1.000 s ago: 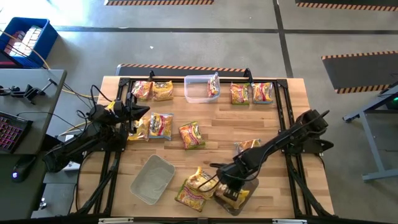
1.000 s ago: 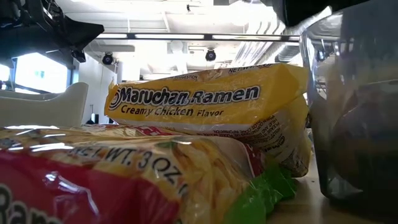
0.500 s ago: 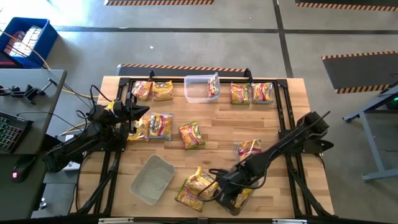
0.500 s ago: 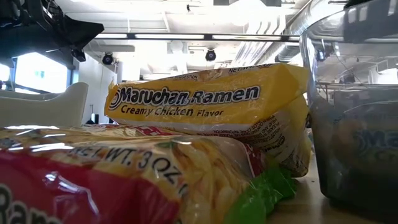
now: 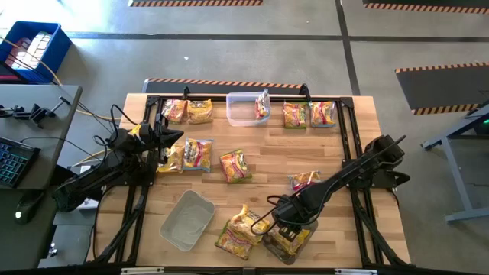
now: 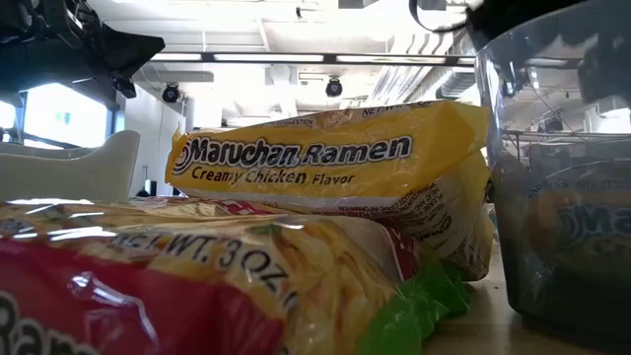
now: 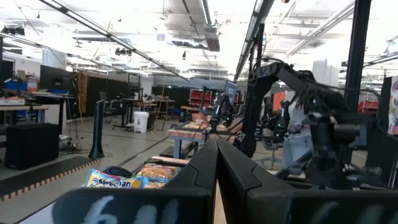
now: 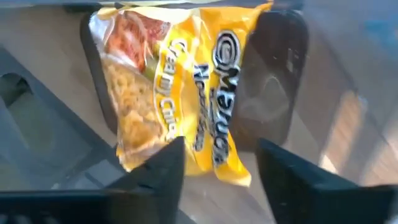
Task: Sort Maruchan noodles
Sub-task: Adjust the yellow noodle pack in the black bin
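My right gripper [image 5: 289, 228] hangs over the clear tub [image 5: 286, 246] at the lower centre-right of the high view, jaws apart, nothing held. A yellow Creamy Chicken packet [image 8: 180, 93] lies loose in that tub, under my fingers [image 8: 155, 171].

My left gripper [image 5: 177, 136] is parked at the left side of the worktop [image 5: 267, 153], clenched, empty.

Progress, my read: early.
- One yellow packet in the near tub.
- One packet [image 5: 262, 105] leans in the far tub [image 5: 246, 108], top centre.
- The tub at lower left [image 5: 187, 219] looks empty.
- Still loose: two packets top left [image 5: 187, 111], two top right [image 5: 309, 114], a pair mid-left [image 5: 191, 155], one centre [image 5: 235, 166], one right of centre [image 5: 304, 181], and a small pile [image 5: 243, 227] just beside the near tub.

Orientation: the packet in the tub lies flat, printed face up. In the right wrist view its long axis runs from top to bottom of the frame, slightly tilted, and the lettering runs along that axis. It sits roughly along the tub's length, not touching my fingers.
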